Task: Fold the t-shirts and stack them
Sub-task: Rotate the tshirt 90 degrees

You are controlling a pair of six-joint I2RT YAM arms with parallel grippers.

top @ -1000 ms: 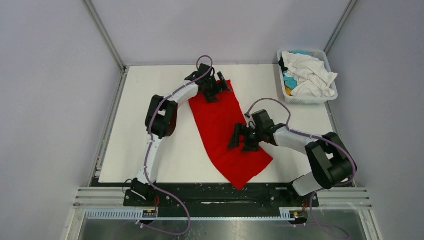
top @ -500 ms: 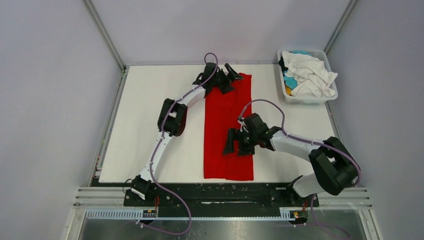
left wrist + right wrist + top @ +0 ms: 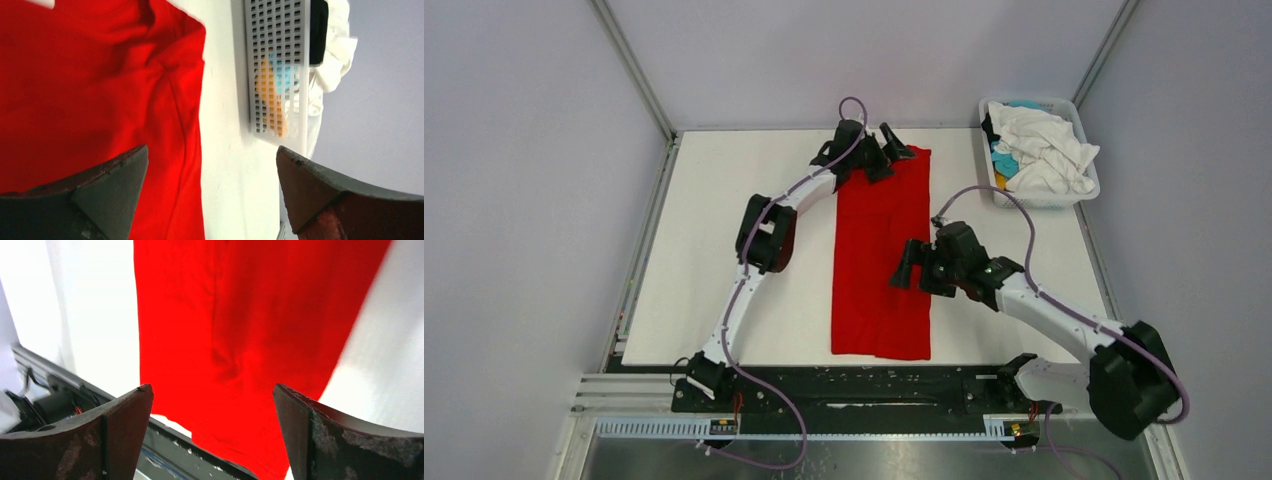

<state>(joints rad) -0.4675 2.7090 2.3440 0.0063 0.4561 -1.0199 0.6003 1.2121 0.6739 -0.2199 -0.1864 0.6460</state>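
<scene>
The red t-shirt (image 3: pixel 879 255) lies flat as a long folded strip from the table's far edge to the near edge. It shows in the left wrist view (image 3: pixel 90 90) and the right wrist view (image 3: pixel 240 325). My left gripper (image 3: pixel 894 150) is open over the strip's far right corner, holding nothing. My right gripper (image 3: pixel 909 275) is open and empty above the strip's right edge at mid-length. Other t-shirts, white (image 3: pixel 1049 150) and turquoise (image 3: pixel 1002 160), lie heaped in the basket.
The white lattice basket (image 3: pixel 1084 190) stands at the back right corner, also in the left wrist view (image 3: pixel 275 65). The black rail (image 3: pixel 854 385) runs along the near table edge, just beyond the strip's near end.
The shirt swung from a diagonal lie to a straight strip. My left gripper moved right along the far edge. My right gripper lifted back to the right off the shirt.
</scene>
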